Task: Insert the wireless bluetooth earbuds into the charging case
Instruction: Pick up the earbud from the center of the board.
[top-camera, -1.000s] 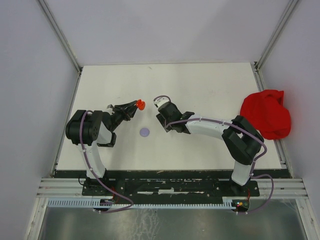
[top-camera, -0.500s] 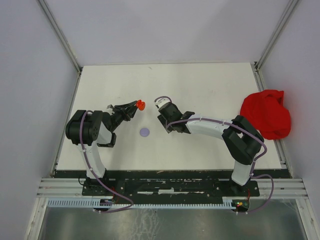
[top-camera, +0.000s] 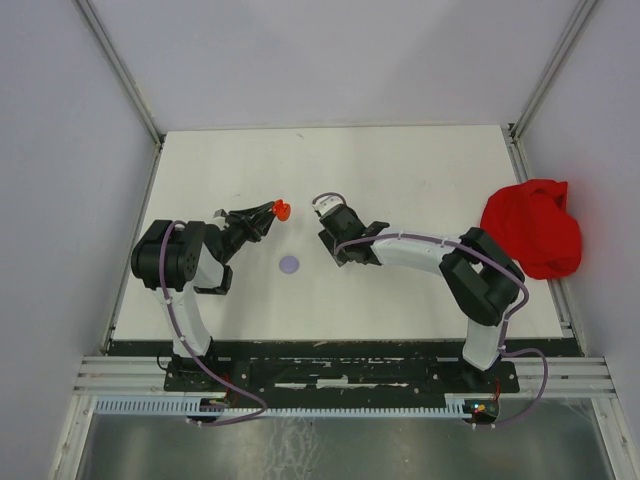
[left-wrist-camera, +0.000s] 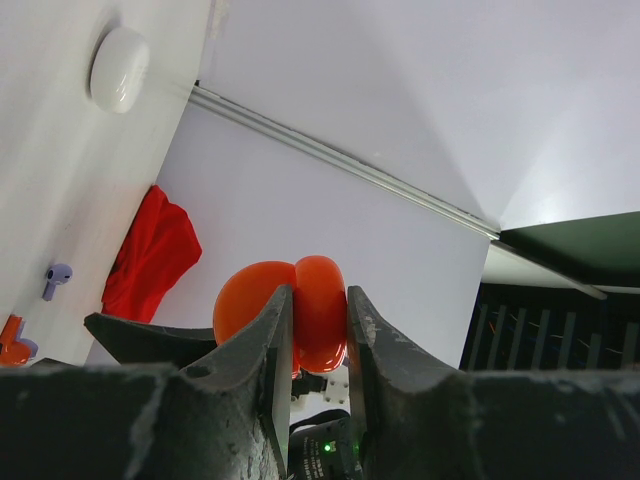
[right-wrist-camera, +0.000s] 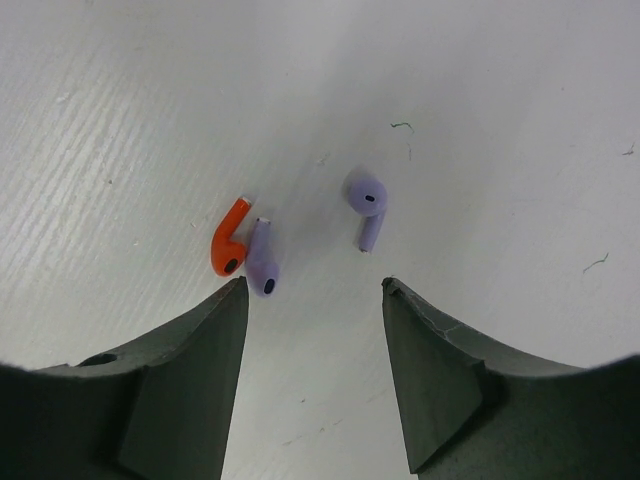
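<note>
From above, two arms reach over the white table (top-camera: 400, 170). The left claw (top-camera: 272, 213) is pinched on one red-orange charging case (top-camera: 282, 210), held above the table. The right claw (top-camera: 325, 208) points down just to the right of it; from here it cannot be told whether it is spread. One purple round disc (top-camera: 290, 264) lies on the table between the arms, and one crumpled red cloth (top-camera: 533, 228) sits at the right edge. In the left wrist view, the left claw (left-wrist-camera: 318, 295) is pressed on the red-orange charging case (left-wrist-camera: 300, 310), whose two rounded lobes bulge above the fingers (left-wrist-camera: 268, 340). One white rounded case (left-wrist-camera: 120, 68) lies on the table, as does one purple earbud (left-wrist-camera: 55, 278), and an orange piece (left-wrist-camera: 10, 340) is cut by the frame edge. In the right wrist view, the right claw (right-wrist-camera: 312, 285) is spread and grips nothing. Three earbuds lie on the table ahead of it: one orange earbud (right-wrist-camera: 230, 250) right beside a purple earbud (right-wrist-camera: 262, 268), and a second purple earbud (right-wrist-camera: 367, 205) lying apart to the right.
</note>
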